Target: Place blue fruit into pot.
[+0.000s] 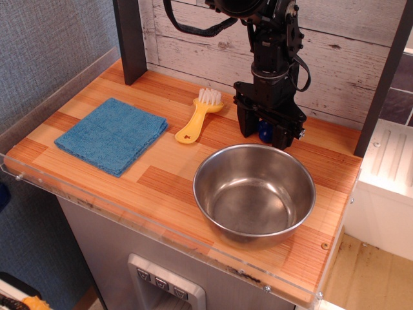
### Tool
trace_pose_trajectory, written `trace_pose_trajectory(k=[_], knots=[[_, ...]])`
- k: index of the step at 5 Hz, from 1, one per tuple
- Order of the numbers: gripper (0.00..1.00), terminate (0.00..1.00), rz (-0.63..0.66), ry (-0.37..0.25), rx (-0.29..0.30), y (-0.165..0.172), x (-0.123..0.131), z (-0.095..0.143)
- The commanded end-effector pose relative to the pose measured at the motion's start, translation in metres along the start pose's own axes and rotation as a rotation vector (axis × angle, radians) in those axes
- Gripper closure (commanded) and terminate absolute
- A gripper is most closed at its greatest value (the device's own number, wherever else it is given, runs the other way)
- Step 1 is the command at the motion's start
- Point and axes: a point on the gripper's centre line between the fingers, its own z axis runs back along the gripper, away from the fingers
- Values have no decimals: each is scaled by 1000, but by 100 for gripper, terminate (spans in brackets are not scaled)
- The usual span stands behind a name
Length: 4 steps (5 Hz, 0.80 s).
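Observation:
The blue fruit point(265, 131), a small glossy deep-blue bunch of grapes, sits on the wooden counter just behind the pot. Only a small part of it shows between the black fingers. My gripper point(263, 141) points straight down over it, with its fingers pressed against both sides of the bunch and their tips at counter level. The pot point(254, 192), a large shiny steel bowl with a rolled rim, stands empty at the front right, just in front of the gripper.
A yellow brush with white bristles point(198, 118) lies left of the gripper. A folded blue cloth point(111, 134) lies at the left. A white plank wall stands close behind, with dark posts point(131, 40) at the back left and far right. The counter edge is near the pot.

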Motion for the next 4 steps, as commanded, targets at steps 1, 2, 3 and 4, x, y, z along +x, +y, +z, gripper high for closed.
trace_pose_trajectory(k=[1, 2, 3, 4], knots=[[100, 0, 5, -206, 29, -7, 23, 89], [100, 0, -8, -265, 3, -21, 19, 125], [100, 0, -46, -255, -32, -45, -6, 144], [100, 0, -46, -202, -58, -57, -39, 141]])
